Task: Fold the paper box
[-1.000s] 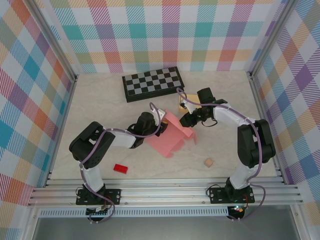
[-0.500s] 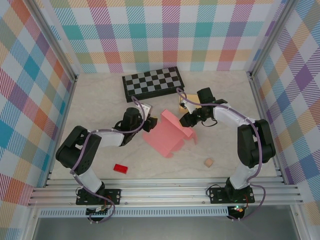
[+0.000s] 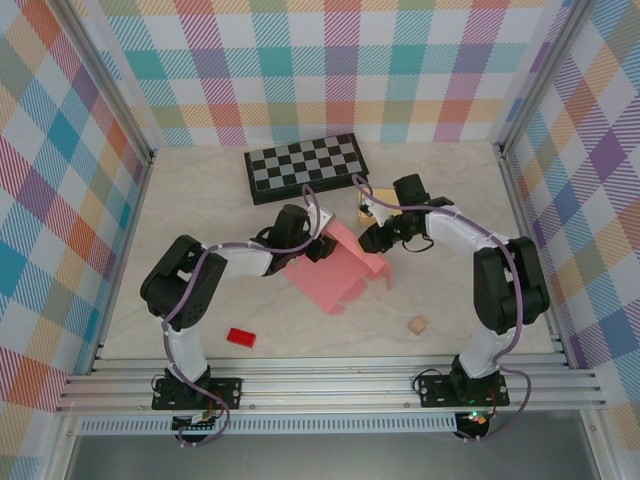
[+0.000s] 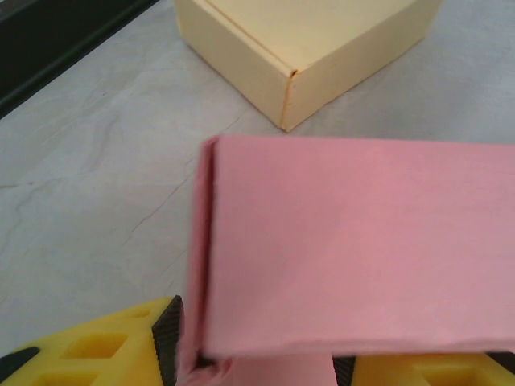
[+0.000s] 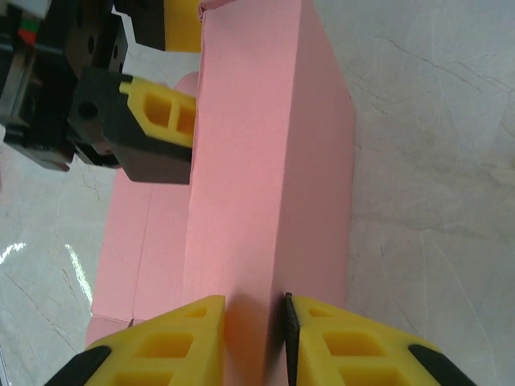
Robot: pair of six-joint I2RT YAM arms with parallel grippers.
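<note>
You have the pink paper box (image 3: 335, 272) lying half-folded in the middle of the worktop (image 3: 200, 210), with one long wall standing upright. Your right end effector (image 5: 256, 310) is clenched on that wall: in its wrist view the two yellow fingers (image 5: 338, 338) press the pink panel from both sides. From above, this end effector (image 3: 372, 240) sits at the box's far right corner.

Your left end effector (image 3: 318, 246) is at the box's far left end. In its wrist view (image 4: 256, 358) its jaws stand apart with pink paper (image 4: 354, 241) between them, but you cannot tell whether they pinch it.

Just beyond the pink box lies a pale yellow cardboard box (image 4: 322, 40). A black-and-white chequered board (image 3: 305, 167) lies near the far edge. A small tan cube (image 3: 417, 325) and a red block (image 3: 240, 337) lie toward the near edge, well apart.
</note>
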